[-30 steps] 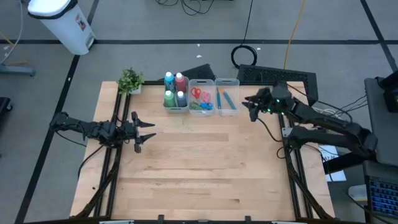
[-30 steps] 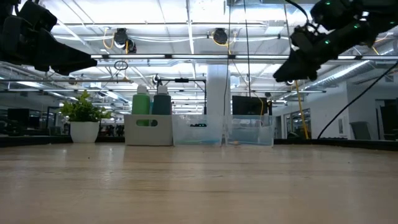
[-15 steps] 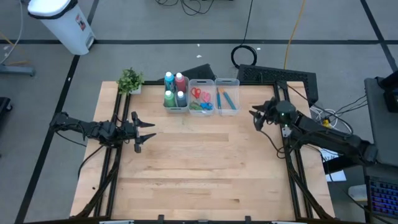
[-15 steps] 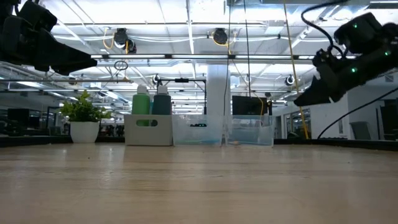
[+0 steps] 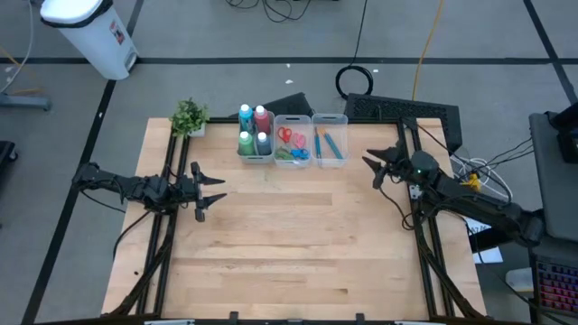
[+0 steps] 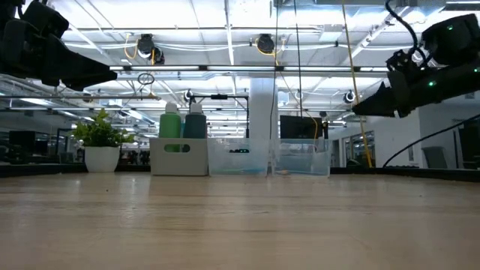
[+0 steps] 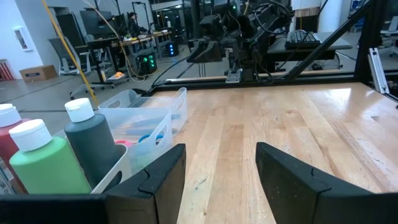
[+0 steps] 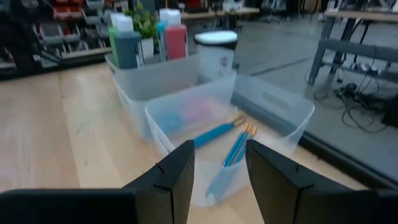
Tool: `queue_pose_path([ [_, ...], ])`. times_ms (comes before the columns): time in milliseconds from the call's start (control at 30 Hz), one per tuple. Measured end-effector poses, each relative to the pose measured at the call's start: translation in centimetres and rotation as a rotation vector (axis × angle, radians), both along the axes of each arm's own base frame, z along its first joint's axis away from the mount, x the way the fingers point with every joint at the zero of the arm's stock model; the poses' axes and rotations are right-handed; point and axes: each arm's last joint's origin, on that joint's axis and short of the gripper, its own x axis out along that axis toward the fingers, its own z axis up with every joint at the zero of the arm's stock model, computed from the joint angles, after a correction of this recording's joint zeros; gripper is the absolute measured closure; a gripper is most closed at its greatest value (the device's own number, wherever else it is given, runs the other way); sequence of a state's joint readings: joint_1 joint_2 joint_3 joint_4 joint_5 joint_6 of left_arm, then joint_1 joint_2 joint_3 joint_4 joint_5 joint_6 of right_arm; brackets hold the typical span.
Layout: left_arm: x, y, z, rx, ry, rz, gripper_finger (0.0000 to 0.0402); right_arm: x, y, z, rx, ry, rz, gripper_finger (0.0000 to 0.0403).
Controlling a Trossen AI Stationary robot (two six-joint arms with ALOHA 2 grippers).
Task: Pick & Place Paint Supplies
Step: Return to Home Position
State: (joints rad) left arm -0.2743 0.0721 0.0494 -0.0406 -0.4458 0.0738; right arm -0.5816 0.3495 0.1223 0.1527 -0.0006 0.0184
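Observation:
Four paint bottles (image 5: 254,130) stand upright in the left white bin: blue, red, green and dark grey. Scissors (image 5: 291,143) with red, pink and green handles lie in the middle bin. Blue brushes (image 5: 327,143) with orange tips lie in the right bin, and the right wrist view shows the brushes (image 8: 230,140) close ahead. My left gripper (image 5: 206,190) hovers open over the table's left part, pointing right; the green bottle (image 7: 46,165) and dark bottle (image 7: 93,140) show beside it. My right gripper (image 5: 375,167) hangs open in the air, right of the brush bin.
A small potted plant (image 5: 189,116) stands at the far left corner. The three bins (image 6: 240,157) sit in a row along the far edge. A dark keyboard (image 5: 406,110) lies at the far right corner. The wooden tabletop (image 5: 289,244) spreads bare toward the near edge.
My right gripper has drawn back from beside the brush bin, toward the table's right edge and slightly toward the near edge, sinking a little at first. It has stayed open. The left arm and the supplies have kept still.

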Motion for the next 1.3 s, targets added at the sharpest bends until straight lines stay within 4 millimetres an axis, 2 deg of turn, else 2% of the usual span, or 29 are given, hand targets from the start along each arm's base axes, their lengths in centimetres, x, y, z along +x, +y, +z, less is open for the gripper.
queue_pose_path([
  [133,0.0,0.0,0.0,0.000,0.000,-0.001,0.0199,-0.3,0.2,0.5,-0.024,-0.047,0.010,0.0266],
  [300,0.0,0.0,0.0,0.000,0.000,0.000,0.0199,-0.4,0.8,0.3,-0.060,-0.124,0.138,0.0267],
  [367,0.0,0.0,0.0,0.000,0.000,0.000,0.0199,-0.6,0.9,1.4,-0.135,-0.232,0.160,0.0268],
  [467,0.0,0.0,0.0,0.000,0.000,0.000,0.0199,-0.7,1.1,1.7,-0.166,-0.253,0.175,0.0267],
  [600,0.0,0.0,0.0,0.000,-0.001,0.000,0.0199,-0.8,1.9,2.3,-0.206,-0.308,0.329,0.0267],
  [833,0.0,0.0,0.0,0.000,0.000,0.000,0.0199,0.0,4.1,1.8,-0.136,-0.281,0.705,0.0267],
  [1033,0.0,0.0,0.0,0.000,0.000,0.000,0.0199,0.2,5.9,1.9,-0.155,-0.308,0.876,0.0266],
  [1100,0.0,0.0,0.0,0.000,0.000,0.000,0.0199,0.3,6.1,2.0,-0.152,-0.312,0.817,0.0265],
  [1300,0.0,0.0,0.0,0.000,0.000,0.000,0.0199,0.6,5.6,1.2,-0.170,-0.213,0.493,0.0265],
])
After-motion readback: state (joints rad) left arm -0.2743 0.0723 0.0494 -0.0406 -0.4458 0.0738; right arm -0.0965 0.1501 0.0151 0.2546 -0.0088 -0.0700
